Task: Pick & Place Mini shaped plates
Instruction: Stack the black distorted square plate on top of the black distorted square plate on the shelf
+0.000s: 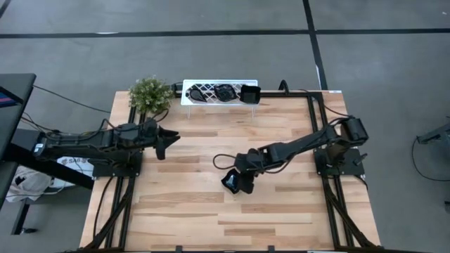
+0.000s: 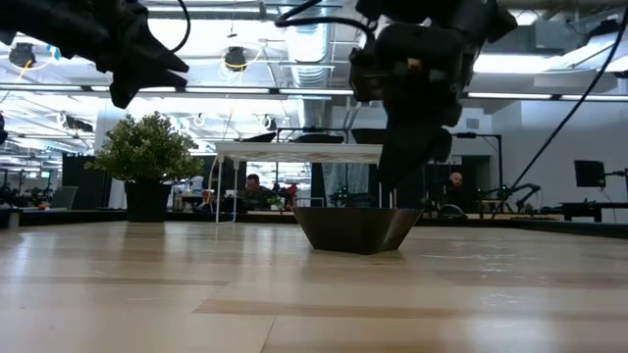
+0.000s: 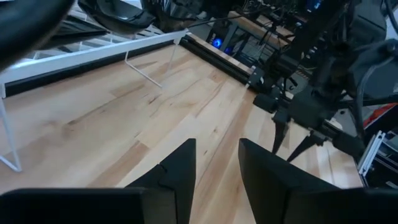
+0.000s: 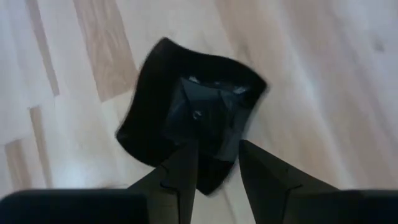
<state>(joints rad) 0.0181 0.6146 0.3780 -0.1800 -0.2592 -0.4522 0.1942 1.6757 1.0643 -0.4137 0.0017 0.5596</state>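
Note:
A glossy black wavy-edged square plate (image 4: 186, 118) rests on its base on the wooden table near the middle (image 1: 229, 184), upright in the low view (image 2: 355, 227). My right gripper (image 4: 217, 146) hangs over it, slanting down, open, with its fingertips on either side of the plate's near rim. More black plates (image 1: 223, 93) lie on the white rack (image 1: 211, 83) at the far edge. My left gripper (image 1: 169, 138) waits open and empty above the table's left part (image 3: 217, 144). My right gripper stands open astride the square plate's near rim (image 4: 217, 171), coming from above at a slant. I cannot tell whether either finger touches the rim. The plate sits level on the table.
A small green potted plant (image 1: 150, 95) stands at the far left corner beside the rack. Black cables and frame rails (image 1: 320, 119) run along the table's right and left sides. Bare wood (image 1: 211, 225) lies along the near half.

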